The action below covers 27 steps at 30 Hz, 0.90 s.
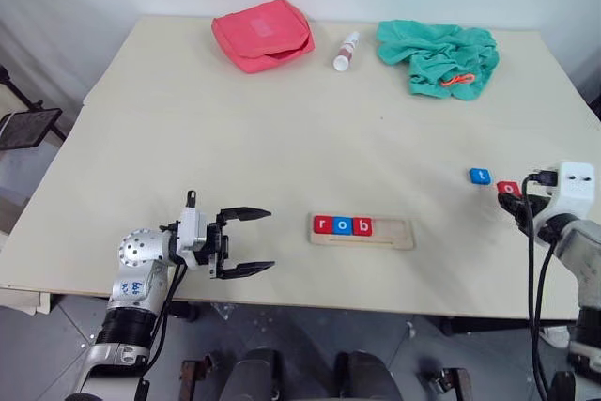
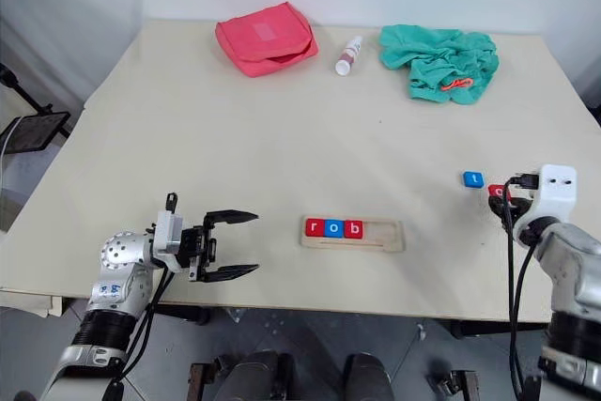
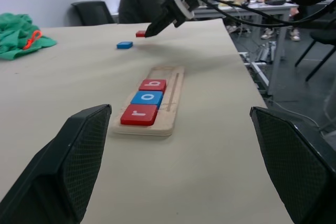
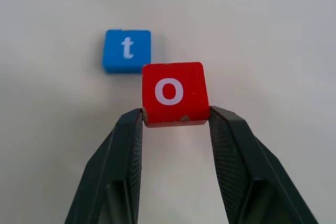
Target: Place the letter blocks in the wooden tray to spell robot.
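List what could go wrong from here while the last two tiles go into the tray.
1. The right gripper pinches the red o block only by its near edge, so the block may tilt or slip out in transit.
2. In the wooden tray, r, o, b sit tightly together; setting the o beside the b could nudge them.
3. The blue t block lies apart near the table's right side and could be knocked.

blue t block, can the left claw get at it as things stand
Probably not easily. The blue t block lies far over on the table's right side, beside the right claw, which grips the red o block. The open left claw sits by the near left edge, with the wooden tray between.
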Motion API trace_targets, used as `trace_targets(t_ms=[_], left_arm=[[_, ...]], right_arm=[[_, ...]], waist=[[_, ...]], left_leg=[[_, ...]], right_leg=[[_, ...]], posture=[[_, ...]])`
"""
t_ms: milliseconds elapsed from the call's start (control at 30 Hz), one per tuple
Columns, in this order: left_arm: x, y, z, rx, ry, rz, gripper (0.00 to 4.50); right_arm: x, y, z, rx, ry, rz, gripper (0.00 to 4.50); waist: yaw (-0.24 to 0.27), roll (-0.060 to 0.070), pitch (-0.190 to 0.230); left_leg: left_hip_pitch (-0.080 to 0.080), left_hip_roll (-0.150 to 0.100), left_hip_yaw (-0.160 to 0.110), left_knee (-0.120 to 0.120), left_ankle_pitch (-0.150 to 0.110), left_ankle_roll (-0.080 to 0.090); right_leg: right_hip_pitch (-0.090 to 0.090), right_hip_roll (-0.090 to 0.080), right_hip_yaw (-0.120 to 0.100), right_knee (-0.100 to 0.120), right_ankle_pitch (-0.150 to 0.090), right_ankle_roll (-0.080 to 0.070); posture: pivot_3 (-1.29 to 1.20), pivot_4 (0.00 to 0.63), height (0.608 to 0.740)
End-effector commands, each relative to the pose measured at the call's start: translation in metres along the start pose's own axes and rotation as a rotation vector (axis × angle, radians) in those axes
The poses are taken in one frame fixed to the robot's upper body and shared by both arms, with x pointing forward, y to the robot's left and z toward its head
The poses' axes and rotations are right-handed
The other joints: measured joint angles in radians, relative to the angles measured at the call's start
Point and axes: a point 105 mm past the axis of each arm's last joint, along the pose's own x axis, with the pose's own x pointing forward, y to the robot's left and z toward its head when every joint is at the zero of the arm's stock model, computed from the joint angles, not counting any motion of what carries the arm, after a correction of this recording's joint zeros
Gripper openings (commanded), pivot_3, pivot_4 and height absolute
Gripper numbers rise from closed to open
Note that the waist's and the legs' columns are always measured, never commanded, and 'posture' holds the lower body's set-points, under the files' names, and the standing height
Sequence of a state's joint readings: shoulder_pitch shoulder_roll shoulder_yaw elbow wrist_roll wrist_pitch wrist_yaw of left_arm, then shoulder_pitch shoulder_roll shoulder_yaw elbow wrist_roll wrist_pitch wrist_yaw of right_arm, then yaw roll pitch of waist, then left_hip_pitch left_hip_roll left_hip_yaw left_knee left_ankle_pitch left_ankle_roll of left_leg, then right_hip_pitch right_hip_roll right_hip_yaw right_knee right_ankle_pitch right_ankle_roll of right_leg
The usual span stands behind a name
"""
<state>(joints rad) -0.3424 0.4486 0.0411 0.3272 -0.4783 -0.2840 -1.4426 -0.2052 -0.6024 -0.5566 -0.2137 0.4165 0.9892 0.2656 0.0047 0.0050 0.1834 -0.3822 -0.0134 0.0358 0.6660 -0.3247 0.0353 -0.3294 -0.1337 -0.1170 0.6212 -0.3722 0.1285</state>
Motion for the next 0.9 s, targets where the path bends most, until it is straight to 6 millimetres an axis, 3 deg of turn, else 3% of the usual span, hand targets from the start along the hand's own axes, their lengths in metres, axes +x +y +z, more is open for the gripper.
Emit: trace_targets(t_ms=[33, 200, 367, 833, 900], left_arm=[[-0.004, 0.002, 0.003, 0.018, -0.018, -0.003, 4.50], [0.000, 0.002, 0.002, 0.012, -0.033, -0.026, 4.50], [0.004, 0.002, 0.003, 0.010, -0.043, -0.041, 4.50], [0.005, 0.002, 0.007, 0.014, -0.045, -0.044, 4.50], [0.005, 0.001, 0.007, 0.015, -0.046, -0.039, 4.50]], right_arm=[[-0.032, 0.018, 0.003, 0.008, -0.029, -0.006, 1.46], [-0.057, 0.043, -0.020, 0.043, 0.018, -0.002, 1.46], [-0.066, 0.057, -0.037, 0.069, 0.056, 0.002, 1.46], [-0.056, 0.062, -0.051, 0.077, 0.090, 0.027, 1.46], [-0.055, 0.066, -0.053, 0.068, 0.095, 0.053, 2.18]], waist=[[-0.002, 0.000, 0.000], [-0.002, 0.000, 0.000], [-0.004, 0.000, 0.000], [-0.006, 0.000, 0.000], [-0.006, 0.000, 0.000]], left_leg=[[0.000, 0.000, 0.000, 0.000, 0.000, 0.000], [0.000, 0.000, 0.000, 0.000, 0.000, 0.000], [0.000, -0.001, 0.000, 0.000, 0.000, 0.000], [0.001, -0.001, 0.000, -0.001, 0.000, 0.000], [0.001, -0.001, 0.000, 0.000, 0.000, 0.000]], right_leg=[[0.000, 0.000, 0.000, 0.000, 0.000, 0.000], [0.000, 0.000, 0.001, 0.000, 0.000, 0.000], [-0.001, 0.000, 0.001, 0.001, 0.000, 0.000], [-0.001, 0.000, 0.003, 0.002, 0.000, 0.000], [-0.001, 0.000, 0.003, 0.002, 0.000, 0.000]], posture=[[0.00, 0.150, 0.740], [0.00, 0.150, 0.740], [0.00, 0.150, 0.740], [0.00, 0.150, 0.740], [0.00, 0.150, 0.740]])
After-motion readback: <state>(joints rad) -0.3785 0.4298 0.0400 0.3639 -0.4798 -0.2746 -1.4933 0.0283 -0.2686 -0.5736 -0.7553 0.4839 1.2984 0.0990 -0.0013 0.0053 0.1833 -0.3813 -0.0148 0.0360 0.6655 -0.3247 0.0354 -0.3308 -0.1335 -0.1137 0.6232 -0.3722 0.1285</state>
